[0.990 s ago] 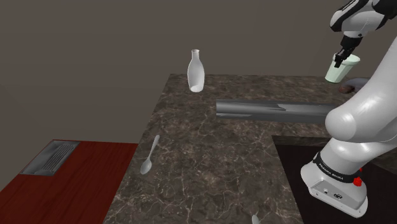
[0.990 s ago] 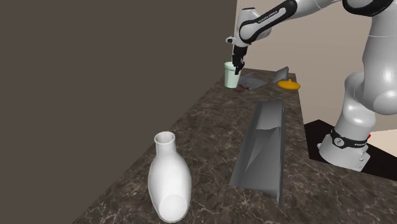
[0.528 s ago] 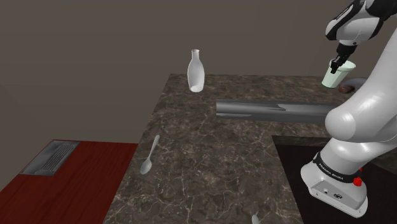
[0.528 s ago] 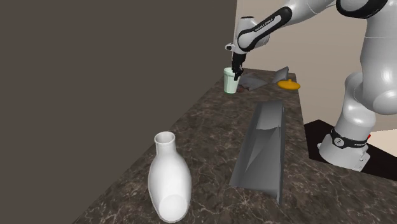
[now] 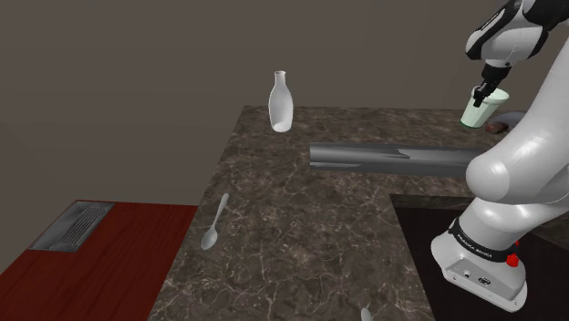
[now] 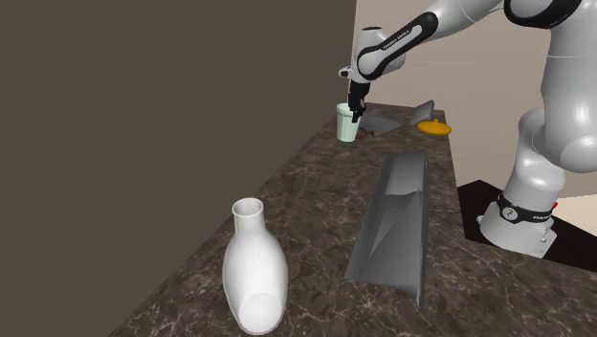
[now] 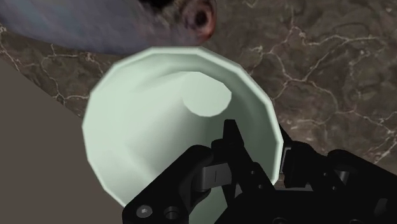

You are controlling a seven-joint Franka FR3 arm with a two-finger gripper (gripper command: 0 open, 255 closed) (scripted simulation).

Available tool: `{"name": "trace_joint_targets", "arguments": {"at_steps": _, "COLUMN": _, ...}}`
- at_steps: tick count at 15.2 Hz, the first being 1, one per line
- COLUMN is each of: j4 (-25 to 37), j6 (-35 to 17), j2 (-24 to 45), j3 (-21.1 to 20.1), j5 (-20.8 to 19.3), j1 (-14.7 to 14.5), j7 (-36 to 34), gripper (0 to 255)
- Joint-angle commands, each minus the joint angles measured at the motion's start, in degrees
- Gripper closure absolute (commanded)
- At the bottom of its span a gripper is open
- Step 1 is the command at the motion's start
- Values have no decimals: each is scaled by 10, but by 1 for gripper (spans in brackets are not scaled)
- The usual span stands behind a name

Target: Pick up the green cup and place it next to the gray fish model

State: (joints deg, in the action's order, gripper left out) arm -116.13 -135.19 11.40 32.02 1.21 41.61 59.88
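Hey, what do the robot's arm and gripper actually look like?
The arm is glossy white, built of rounded links with dark joints. Its base has small dark lettering and a red button. The gripper is all black, with two slim fingers.

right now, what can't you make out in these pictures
- gray fish model: shoulder view, mostly hidden behind the white arm; wrist view, blurred and cut by the frame edge.
- small brown thing by the green cup: second exterior view, too small to identify.
- pale object: shoulder view, cut off by the bottom edge.
- orange thing: second exterior view, too small to name.
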Motion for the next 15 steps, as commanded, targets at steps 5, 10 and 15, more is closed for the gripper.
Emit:
{"name": "trace_joint_targets", "arguments": {"at_steps": 5, "j4": 0, "j6": 0, "j2": 0, "j3": 0, "j5": 0, "j1": 0, "j7": 0, "gripper": 0}}
{"name": "trace_joint_targets", "arguments": {"at_steps": 10, "j4": 19, "j6": 62, "j2": -51, "j3": 6, "j5": -35, "j1": -14, "j7": -24, "gripper": 0}}
{"name": "trace_joint_targets", "arguments": {"at_steps": 15, "j4": 19, "j6": 62, "j2": -51, "j3": 5, "j5": -35, "j1": -14, "j7": -24, "gripper": 0}}
